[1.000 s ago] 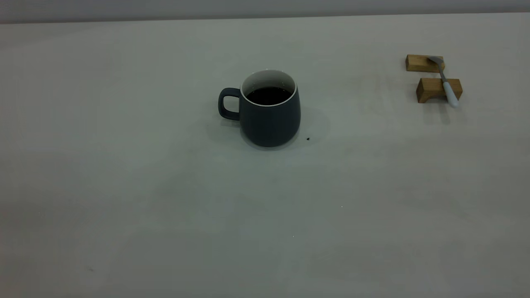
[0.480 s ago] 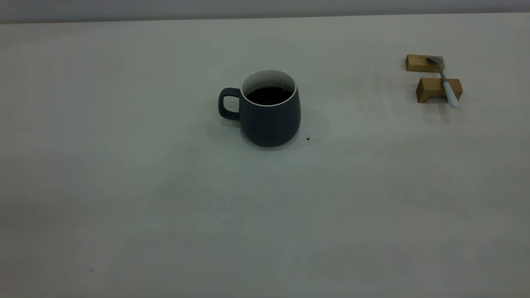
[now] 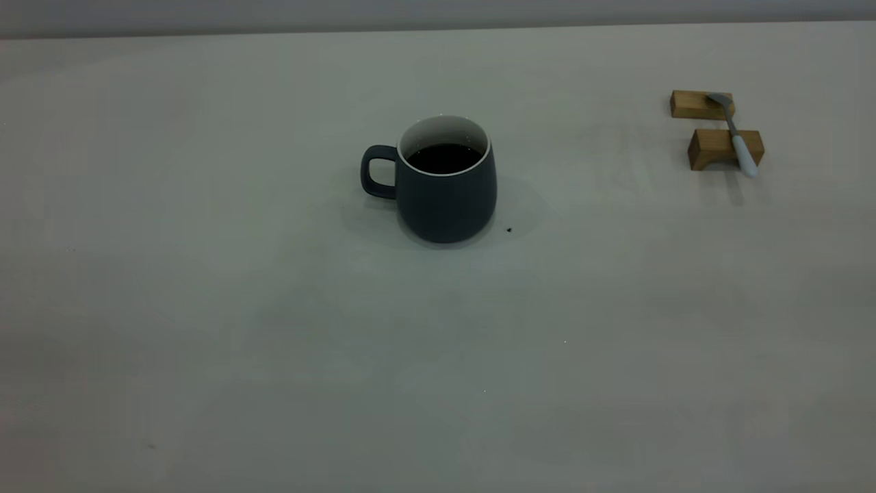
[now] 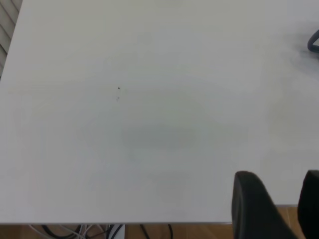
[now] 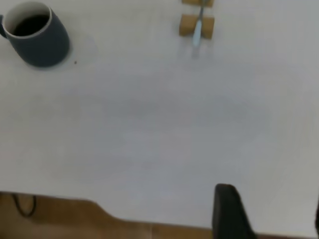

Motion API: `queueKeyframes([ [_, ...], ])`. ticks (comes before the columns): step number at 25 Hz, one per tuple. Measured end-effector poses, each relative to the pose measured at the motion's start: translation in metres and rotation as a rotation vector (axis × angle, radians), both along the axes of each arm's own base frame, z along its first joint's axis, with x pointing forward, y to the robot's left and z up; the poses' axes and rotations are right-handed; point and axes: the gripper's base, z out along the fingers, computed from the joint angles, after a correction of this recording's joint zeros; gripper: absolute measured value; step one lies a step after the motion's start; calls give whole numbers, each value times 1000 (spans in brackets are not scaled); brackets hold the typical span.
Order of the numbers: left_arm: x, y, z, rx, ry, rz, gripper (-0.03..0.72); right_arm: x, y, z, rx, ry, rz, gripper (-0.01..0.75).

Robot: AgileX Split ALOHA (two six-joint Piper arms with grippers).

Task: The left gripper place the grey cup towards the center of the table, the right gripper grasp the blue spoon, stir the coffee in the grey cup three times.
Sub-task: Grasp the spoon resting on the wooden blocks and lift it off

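Note:
The grey cup [image 3: 446, 198] stands upright near the middle of the table [image 3: 274, 342], handle to the left, with dark coffee [image 3: 443, 158] inside. The blue spoon [image 3: 738, 140] lies across two wooden blocks at the far right. Neither arm shows in the exterior view. In the left wrist view my left gripper [image 4: 279, 201] hangs open over the table's edge, and only a sliver of the cup [image 4: 314, 42] shows far off. In the right wrist view my right gripper [image 5: 271, 211] is open by the table's edge, far from the cup [image 5: 42, 42] and the spoon [image 5: 197, 31].
Two small wooden blocks [image 3: 698, 105] [image 3: 712, 148] carry the spoon. A tiny dark speck [image 3: 509, 230] lies just right of the cup. Brown floor and cables [image 4: 99, 231] show past the table's edge in the left wrist view.

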Motion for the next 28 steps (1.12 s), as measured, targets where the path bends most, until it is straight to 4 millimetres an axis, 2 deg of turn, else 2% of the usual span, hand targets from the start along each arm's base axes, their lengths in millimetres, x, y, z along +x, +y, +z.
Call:
queueKeyframes([
  [5,0,0,0,0,0,0,297,64,1,1,-3,178,-55,607],
  [10,0,0,0,0,0,0,297,128,3,-10,-25,279,-53,629],
  [16,0,0,0,0,0,0,297,198,11,-52,-23,431,-5,630],
  [23,0,0,0,0,0,0,297,258,31,-119,-32,563,63,630],
  [28,0,0,0,0,0,0,297,294,35,-154,-58,616,93,628],
])
